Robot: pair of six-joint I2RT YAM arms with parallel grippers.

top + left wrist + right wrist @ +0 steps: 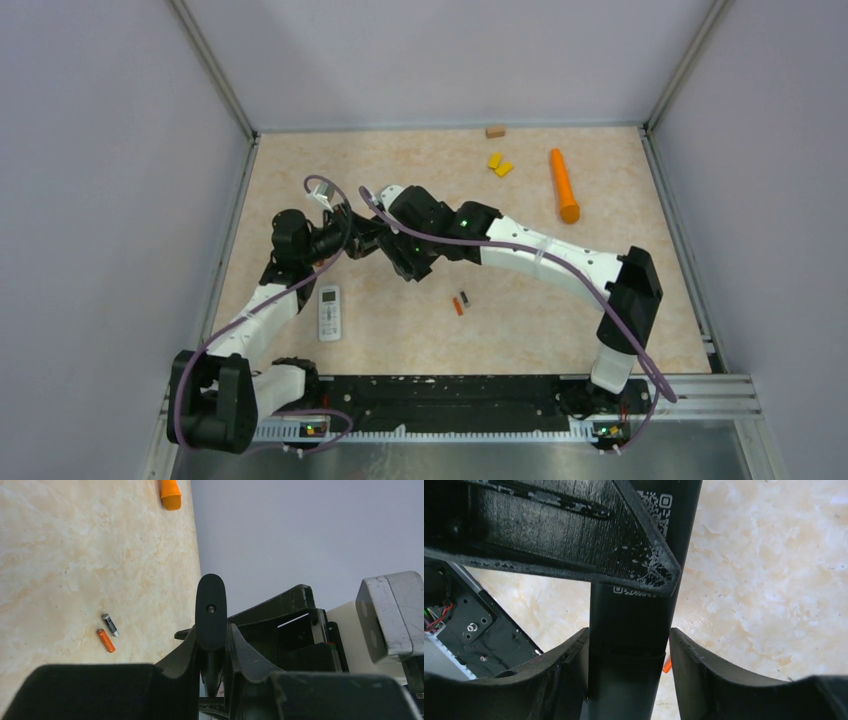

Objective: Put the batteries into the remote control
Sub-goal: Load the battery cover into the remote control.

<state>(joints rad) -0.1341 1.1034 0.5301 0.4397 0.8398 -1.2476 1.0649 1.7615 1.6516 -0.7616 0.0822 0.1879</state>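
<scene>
Grey walls hem a pale marbled table [600,300] on three sides, and the two arms meet over its left half.
Bare tabletop lies open to the right of centre. A white remote [329,312] lies flat near the front left. An orange battery [457,306] and a dark battery [464,298], both tiny, lie side by side near the middle, well apart from it. The wrist views show the grippers up close. The left gripper [214,632] is pinched narrow on a black bar [639,615]. The right gripper [629,635] straddles the bar's code-labelled face, with a gap beside one finger. Overhead alone shows the long orange cylinder [564,185] whole and the yellow blocks [499,163] toward the far edge.
</scene>
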